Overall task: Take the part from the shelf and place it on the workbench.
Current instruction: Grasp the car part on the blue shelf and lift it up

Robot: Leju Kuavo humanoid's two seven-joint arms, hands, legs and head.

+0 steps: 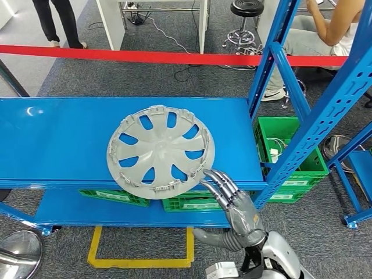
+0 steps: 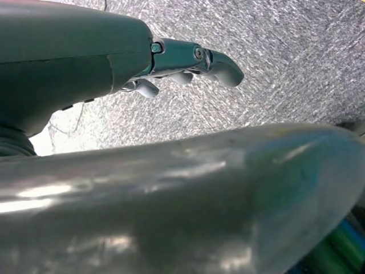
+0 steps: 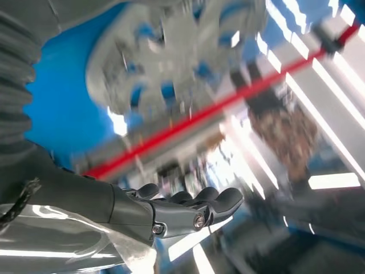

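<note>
Blue shelf rack (image 1: 52, 133), upper deck broad and flat, with an angled upright (image 1: 267, 64) at the right end. Grey wheel cover (image 1: 160, 151), the part to be taken, lying flat on that deck, near rim overhanging the front edge slightly. Green crates (image 1: 303, 168) on the lower level and beside the upright. Red barrier tape (image 1: 131, 56) across the far side, with people beyond it. Yellow floor marking (image 1: 140, 263) below the shelf front.

Right hand (image 1: 230, 200) raised at the deck's front edge, fingers extended and spread, holding nothing, fingertips (image 1: 210, 174) at or just beside the cover's near-right rim; actual contact not resolvable. Right wrist view blurred, same extended fingers visible with the cover beyond them. Left hand (image 2: 181, 65) hanging over grey carpet, fingers apart and empty, close beside a dark curved body part.

Judged step: approach to first grasp; part not yet lifted.

Judged risks: a push on the rim instead of a closure around it, sliding the cover back or spinning it on the smooth deck; a one-sided grip on a wide, light disc, tipping it off the front edge; a rim tab snagging a finger.

Room: open deck to the left of the cover, almost none behind it; upright near on the right, limiting a sideways swing; clear withdrawal straight back toward the robot.
</note>
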